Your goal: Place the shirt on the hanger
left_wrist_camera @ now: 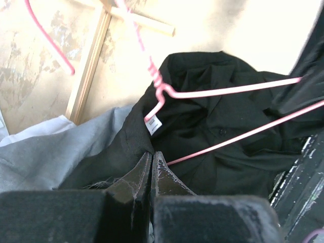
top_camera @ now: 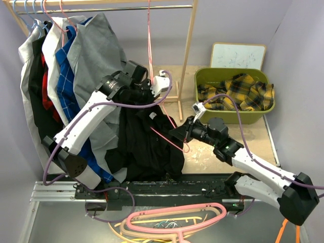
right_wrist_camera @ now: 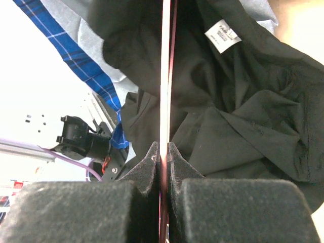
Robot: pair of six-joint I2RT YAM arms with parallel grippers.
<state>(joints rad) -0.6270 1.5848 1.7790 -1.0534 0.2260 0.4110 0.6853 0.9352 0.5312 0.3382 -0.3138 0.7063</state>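
Note:
The black shirt (top_camera: 147, 144) hangs crumpled between the arms, its white neck label (left_wrist_camera: 153, 123) showing. My left gripper (top_camera: 153, 97) is shut on the shirt's edge beside the collar; in the left wrist view the fingertips (left_wrist_camera: 150, 156) pinch dark cloth. The thin pink hanger (top_camera: 150, 45) is held up by my right gripper, its hook free of the rail, and its wire arms (left_wrist_camera: 228, 91) cross over the shirt (left_wrist_camera: 217, 152). My right gripper (top_camera: 179, 134) is shut on one hanger wire, which runs straight up out of the closed jaws (right_wrist_camera: 163, 149) across the shirt (right_wrist_camera: 243, 116).
A wooden rack (top_camera: 188, 45) at the back left holds a grey shirt (top_camera: 96, 50) and blue plaid clothes (top_camera: 66, 76). A green bin (top_camera: 202, 76) with yellow-and-black plaid cloth (top_camera: 238, 91) stands back right. A thick pink hanger (top_camera: 177, 217) and an orange one (top_camera: 281, 234) lie near the bases.

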